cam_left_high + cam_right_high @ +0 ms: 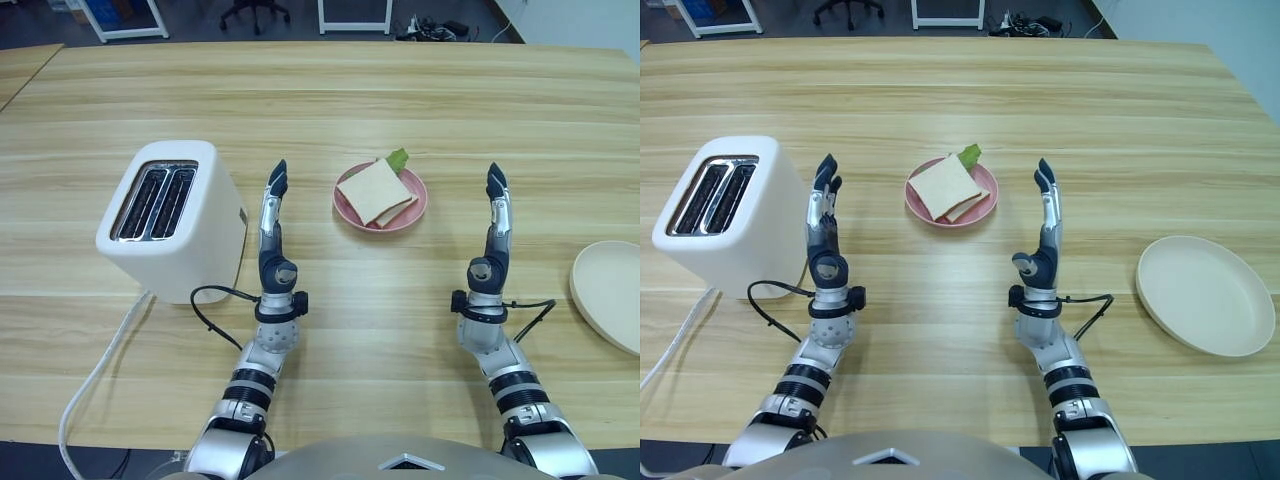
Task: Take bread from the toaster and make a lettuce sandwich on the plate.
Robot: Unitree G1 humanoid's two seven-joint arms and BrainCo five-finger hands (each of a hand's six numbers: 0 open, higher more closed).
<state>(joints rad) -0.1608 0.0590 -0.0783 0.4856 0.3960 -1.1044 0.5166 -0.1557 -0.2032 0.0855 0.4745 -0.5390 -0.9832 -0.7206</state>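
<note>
A white toaster (170, 222) stands at the left of the table, both slots looking empty from above. On the pink plate (409, 215) in the middle lies a sandwich (375, 192) of two bread slices with a bit of green lettuce (398, 158) sticking out at the far side. My left hand (274, 225) is held flat between toaster and plate, fingers straight and pointing away, holding nothing. My right hand (493, 225) stands likewise to the right of the plate, open and apart from it.
A larger cream plate (1205, 293) sits at the right near the table edge. The toaster's white cord (95, 370) trails off the near edge at the left. Chair and furniture legs stand beyond the far edge.
</note>
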